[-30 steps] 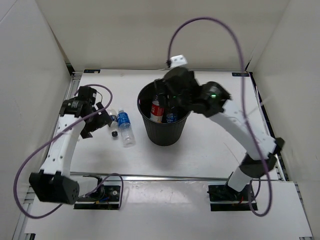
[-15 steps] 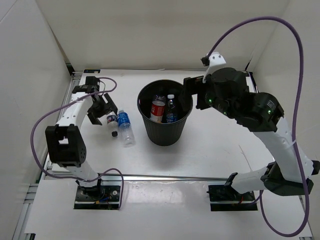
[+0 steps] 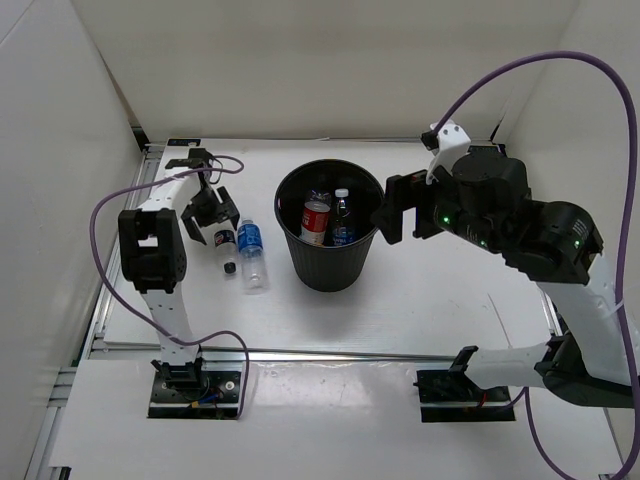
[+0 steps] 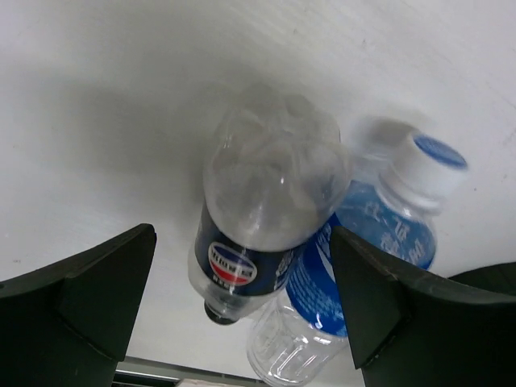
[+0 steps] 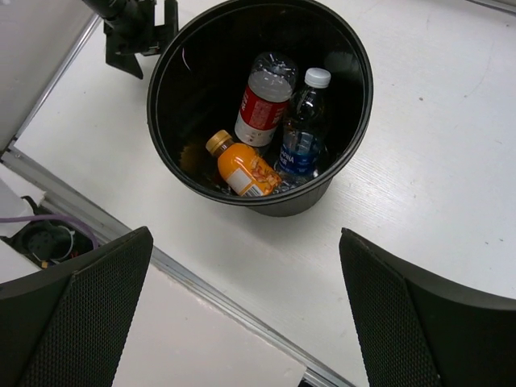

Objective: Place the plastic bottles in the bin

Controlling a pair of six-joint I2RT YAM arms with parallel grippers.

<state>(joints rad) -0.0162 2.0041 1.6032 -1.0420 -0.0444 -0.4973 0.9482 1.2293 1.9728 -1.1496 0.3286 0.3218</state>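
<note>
Black plastic marks the bin (image 3: 330, 268), which stands upright near the middle of the white table (image 3: 430, 290), a little toward its far edge. Three plastic bottles lie inside it: a red-labelled bottle (image 5: 264, 101) leaning against the inner wall, a blue-labelled bottle with a white cap (image 5: 302, 133) just beside it, and an orange bottle (image 5: 242, 168) on its side at the bottom.

Two more bottles lie on the table between the bin and the left edge. They are a clear bottle with a dark label and a black cap (image 4: 258, 210) and a clear bottle with a bright blue label (image 4: 355, 234), touching each other.

The left gripper (image 3: 210, 222) hovers above this pair with its fingers spread wide, holding nothing. The right gripper (image 3: 392, 210) hangs raised just beside the bin's right rim, its fingers likewise spread and empty.
</note>
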